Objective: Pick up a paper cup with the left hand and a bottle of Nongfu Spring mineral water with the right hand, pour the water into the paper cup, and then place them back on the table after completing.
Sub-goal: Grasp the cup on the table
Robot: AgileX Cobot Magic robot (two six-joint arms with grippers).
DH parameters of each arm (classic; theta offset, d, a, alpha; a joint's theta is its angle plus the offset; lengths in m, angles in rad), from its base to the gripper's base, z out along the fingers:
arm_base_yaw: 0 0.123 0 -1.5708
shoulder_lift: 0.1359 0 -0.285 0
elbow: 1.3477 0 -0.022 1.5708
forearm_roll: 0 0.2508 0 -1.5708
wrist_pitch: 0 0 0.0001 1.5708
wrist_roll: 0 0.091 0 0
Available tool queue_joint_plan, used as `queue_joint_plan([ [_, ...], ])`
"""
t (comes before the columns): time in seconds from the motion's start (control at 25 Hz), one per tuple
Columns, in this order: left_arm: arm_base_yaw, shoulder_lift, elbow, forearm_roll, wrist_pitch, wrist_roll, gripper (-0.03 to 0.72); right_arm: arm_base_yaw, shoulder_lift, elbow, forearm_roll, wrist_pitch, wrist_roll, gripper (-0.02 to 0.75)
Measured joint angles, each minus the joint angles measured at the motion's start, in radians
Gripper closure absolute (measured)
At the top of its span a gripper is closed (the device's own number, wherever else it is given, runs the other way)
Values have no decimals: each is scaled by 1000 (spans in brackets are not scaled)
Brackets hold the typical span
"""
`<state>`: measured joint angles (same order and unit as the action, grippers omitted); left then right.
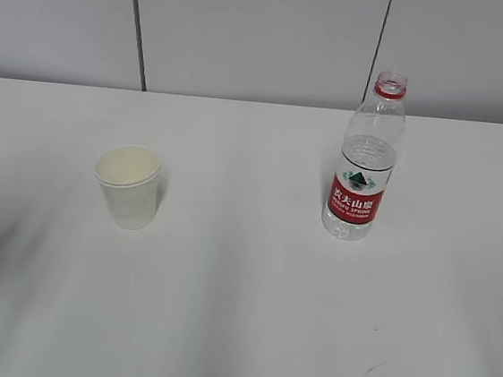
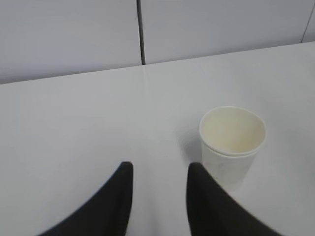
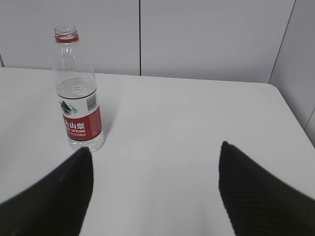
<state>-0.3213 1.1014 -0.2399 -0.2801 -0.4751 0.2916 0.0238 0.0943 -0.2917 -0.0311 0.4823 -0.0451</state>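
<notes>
Your paper cup (image 1: 127, 185) stands upright on the white worktop (image 1: 238, 313), toward the left in the exterior view, its mouth open and its inside showing pale with nothing visible in it. The Nongfu Spring bottle (image 1: 366, 155) stands upright well apart from it, toward the right, with no cap on its red-ringed neck. Its red label wraps the lower half, and the water (image 1: 367, 153) reaches to somewhat above that label band, the upper part of the bottle being clear and unfilled.

Your left hand (image 2: 158, 196) is held well above the worktop with its two dark fingers (image 2: 118, 196) set a moderate gap apart, gripping nothing. The cup lies ahead of it and off to the right, just beside the right finger in the left wrist view but not between the two. In the exterior view only a dark piece of this hand shows at the left edge.

Your right hand (image 3: 155, 189) has its fingers (image 3: 256, 191) spread wide and holds nothing. The bottle stands ahead of it, beyond the left finger, outside the gap.
</notes>
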Motion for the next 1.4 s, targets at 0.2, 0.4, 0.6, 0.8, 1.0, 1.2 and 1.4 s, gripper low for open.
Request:
queue_joint_plan([
  [0.2,-10,147,1,82,-183,-49,449,0,0,0,0,0,2,150],
  [0.4,-10,267,22,196,-348,-177,449,0,0,0,0,0,2,150],
  [0.6,-10,360,69,222,-461,-230,449,0,0,0,0,0,2,151],
  [0.8,-10,465,101,316,-626,-256,449,0,0,0,0,0,2,151],
  [1.0,-10,610,102,377,-661,-261,449,0,0,2,0,0,2,151],
  [1.2,-10,682,102,381,-661,-263,449,0,0,2,0,0,2,150],
  [1.4,-10,689,102,388,-664,-263,449,0,2,2,0,0,2,150],
])
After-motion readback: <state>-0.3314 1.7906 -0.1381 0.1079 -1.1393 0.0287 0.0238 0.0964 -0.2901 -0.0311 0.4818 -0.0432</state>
